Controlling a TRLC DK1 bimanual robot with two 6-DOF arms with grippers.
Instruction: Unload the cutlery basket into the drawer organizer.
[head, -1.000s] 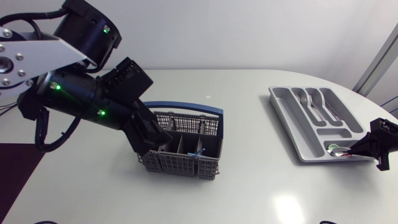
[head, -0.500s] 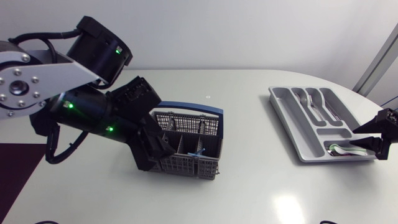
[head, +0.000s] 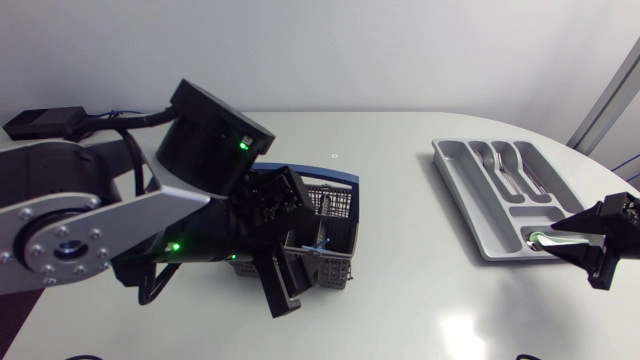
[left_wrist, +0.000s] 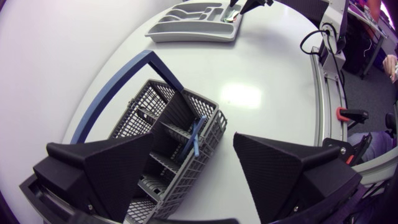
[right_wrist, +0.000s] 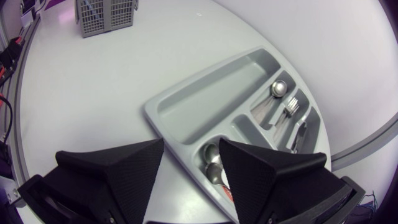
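The job is part way through, by my reading: the step in hand is the pick of another piece from the cutlery basket (left_wrist: 163, 144). The left end effector (head: 288, 283) hangs just above the basket's near corner, its two fingers spread wide with nothing between them that they touch. Seen from the left wrist, a blue-handled utensil (left_wrist: 196, 132) stands tilted in one of the basket's cells, in the gap ahead of those open fingers. I cannot tell what else is left in the other cells.

Well apart from the basket, toward my right, lies the drawer organizer (right_wrist: 186, 102). It already holds a few spoons (right_wrist: 211, 163) in its short cross compartment and a spoon and a fork (right_wrist: 290, 107) in the long compartments farthest from the basket. The right end effector (right_wrist: 191, 144) sits at the organizer's end, on the side away from the basket, fingers apart and empty.

The next move likely calls for the left end effector to line up on the blue handle, drop into the cell without catching the basket's walls or its raised blue handle bar (left_wrist: 118, 87), and close only once both fingers flank the utensil.
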